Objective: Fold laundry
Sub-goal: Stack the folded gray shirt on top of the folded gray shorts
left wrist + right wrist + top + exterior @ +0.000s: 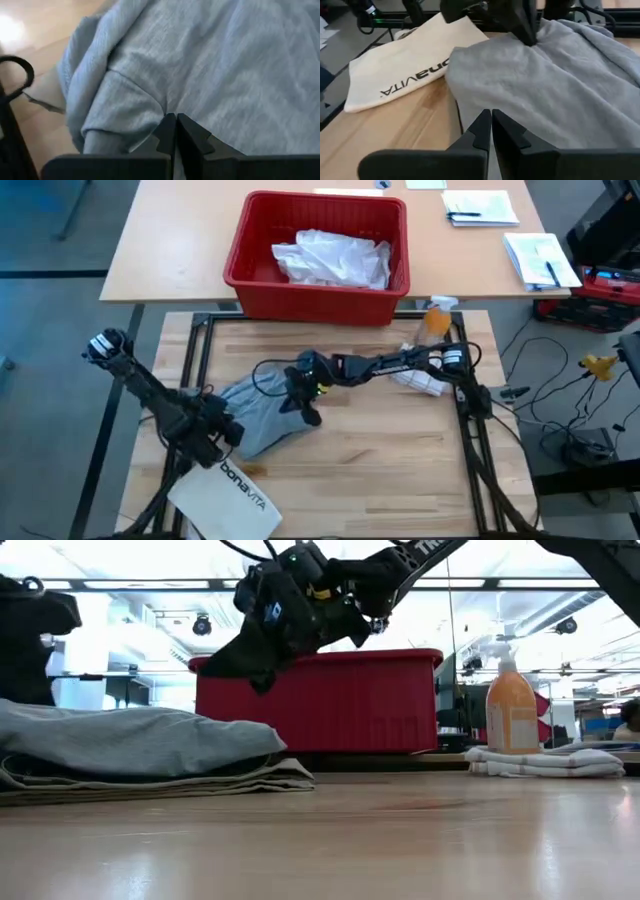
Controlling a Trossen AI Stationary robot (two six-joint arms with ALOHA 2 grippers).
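- Left gripper [175,131]: its 2 dark fingers are pressed together, tips touching the grey T-shirt [225,65]; whether any cloth is pinched between them cannot be told. In the high view this gripper [222,430] sits at the shirt's 8 o'clock edge.
- Right gripper [491,125]: fingers clenched tip to tip, holding nothing, above the grey fabric [555,95]. In the low view it [262,665] hangs in the air clear of the pile; from above it [306,412] is over the shirt's 3 o'clock side.
- T-shirt [265,415]: soft knit with a fine heathered texture, bunched in rounded folds, left of the table's centre. A hemmed sleeve [117,107] curls under near the left fingers.
- Khaki piece [160,783]: flat, thin layers lying under the grey shirt, edges showing along the wood.
- Bag [228,498]: stiff, flat, cream-white, printed "bonavita", at 7 o'clock of the shirt, touching its edge.
- Table [400,470]: pale wood planks, smooth and glossy.
- Bin [250,240]: red plastic, rectangular, at 12 o'clock beyond the table, holding crumpled white cloth [330,258].
- Spray bottle [512,708]: orange body, white trigger, at 2 o'clock, beside a folded white towel [545,762].
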